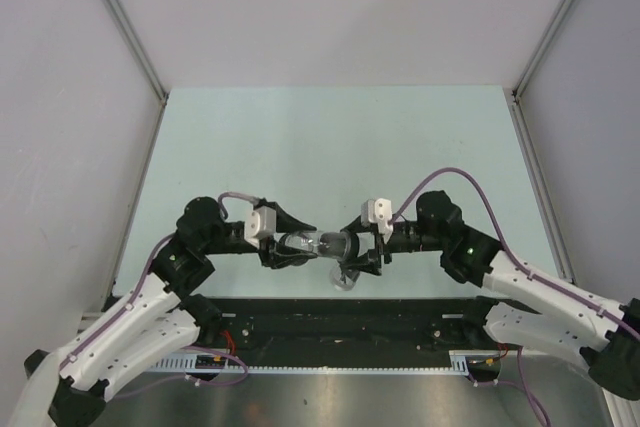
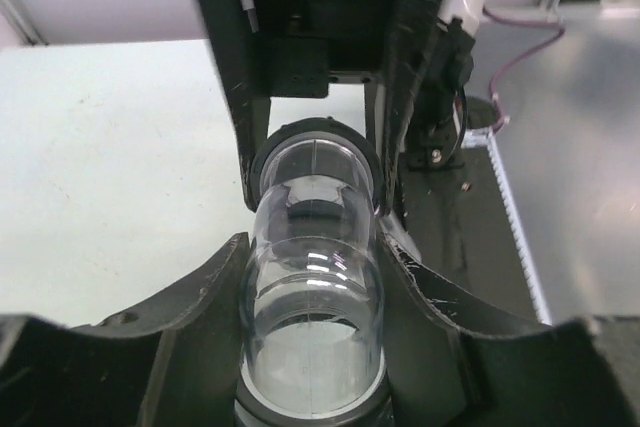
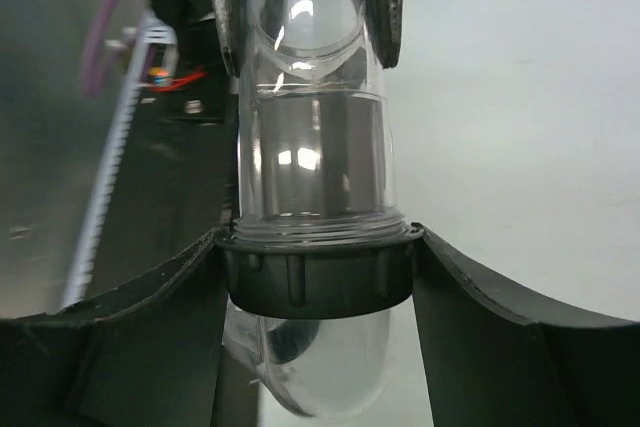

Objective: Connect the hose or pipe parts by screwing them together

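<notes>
Two clear plastic pipe parts meet end to end between the arms, well above the table's near part. My left gripper (image 1: 285, 244) is shut on the straight clear tube (image 1: 318, 242), which fills the gap between its jaws in the left wrist view (image 2: 312, 277). My right gripper (image 1: 362, 247) is shut on the dark ribbed ring (image 3: 318, 277) at the joint. The tube's threaded end (image 3: 312, 225) sits in this ring. A clear curved elbow (image 3: 310, 357) hangs below the ring. In the left wrist view the ring (image 2: 315, 137) shows at the tube's far end.
The pale green table (image 1: 330, 137) stretches away behind the arms, with grey walls and aluminium posts (image 1: 120, 27) on both sides. A black base strip (image 1: 330, 322) runs along the near edge. Purple cables (image 1: 470, 187) loop off both wrists.
</notes>
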Motion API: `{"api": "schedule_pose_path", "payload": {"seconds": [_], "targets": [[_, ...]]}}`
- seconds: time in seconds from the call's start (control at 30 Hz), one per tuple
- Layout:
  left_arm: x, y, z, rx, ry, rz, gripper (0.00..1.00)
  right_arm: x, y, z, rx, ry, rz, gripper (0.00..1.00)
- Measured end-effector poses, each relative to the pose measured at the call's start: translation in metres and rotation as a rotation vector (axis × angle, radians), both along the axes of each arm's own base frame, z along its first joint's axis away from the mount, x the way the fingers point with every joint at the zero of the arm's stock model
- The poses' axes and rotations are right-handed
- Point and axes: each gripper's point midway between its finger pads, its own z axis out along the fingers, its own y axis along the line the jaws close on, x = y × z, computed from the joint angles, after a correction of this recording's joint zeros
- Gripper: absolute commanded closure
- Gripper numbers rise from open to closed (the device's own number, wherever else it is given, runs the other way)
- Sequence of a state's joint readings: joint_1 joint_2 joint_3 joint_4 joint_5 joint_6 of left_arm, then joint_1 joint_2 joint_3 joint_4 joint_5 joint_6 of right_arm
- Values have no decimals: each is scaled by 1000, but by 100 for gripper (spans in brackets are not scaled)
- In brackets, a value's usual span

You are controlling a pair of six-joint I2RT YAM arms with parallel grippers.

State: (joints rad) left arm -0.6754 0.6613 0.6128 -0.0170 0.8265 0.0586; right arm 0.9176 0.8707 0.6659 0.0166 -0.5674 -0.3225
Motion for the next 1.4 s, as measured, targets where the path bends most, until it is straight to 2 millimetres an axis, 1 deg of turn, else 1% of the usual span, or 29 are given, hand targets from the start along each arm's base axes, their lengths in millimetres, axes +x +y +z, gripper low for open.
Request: {"api": "schedule_pose_path", "payload": {"seconds": [0.03,0.1,0.17,0.2,0.23,0.27,0.3,0.37,0.4,0.47,0.5,0.6,0.73,0.83,0.97,1.07,1.17,1.3,1.4], "targets": [[-1,0,-5,7,-37,-17,100,-1,0,-4,-4,54,21,74],[-3,-2,-13,16,-122,-59,100,-5,-4,-12,-9,201,77,73],[-2,-3,-19,25,-185,-77,100,-7,-6,-15,-5,318,115,69],[0,-4,-22,32,-206,-81,100,-6,-8,-15,-2,377,125,63],[2,-5,-24,38,-222,-82,100,-5,-9,-15,1,426,128,51],[3,-6,-27,44,-235,-85,100,-4,-10,-15,3,462,127,47],[5,-6,-28,49,-247,-85,100,-2,-12,-15,3,489,118,37],[7,-7,-29,53,-257,-80,100,0,-13,-13,10,504,98,23],[9,-7,-30,55,-257,-70,100,1,-14,-12,14,503,85,17],[17,-7,-28,56,-259,-26,100,8,-16,-7,31,478,34,12],[19,-7,-27,55,-252,-9,100,12,-18,-2,44,453,2,5],[28,-6,-27,57,-186,58,100,24,-27,15,90,355,-98,2],[35,-3,-25,35,-41,154,100,33,-44,42,149,206,-207,2],[37,-1,-22,-1,127,227,100,37,-57,56,174,89,-266,3],[36,-2,-15,-52,389,295,100,38,-67,64,159,-71,-294,3],[33,-4,-5,-90,570,316,100,34,-69,69,138,-210,-290,4],[29,-7,5,-134,751,322,100,27,-67,76,124,-349,-257,5],[23,-12,7,-152,958,315,100,12,-58,80,106,-516,-184,5],[17,-13,9,-156,1083,303,99,5,-50,77,71,-606,-153,6]]}}
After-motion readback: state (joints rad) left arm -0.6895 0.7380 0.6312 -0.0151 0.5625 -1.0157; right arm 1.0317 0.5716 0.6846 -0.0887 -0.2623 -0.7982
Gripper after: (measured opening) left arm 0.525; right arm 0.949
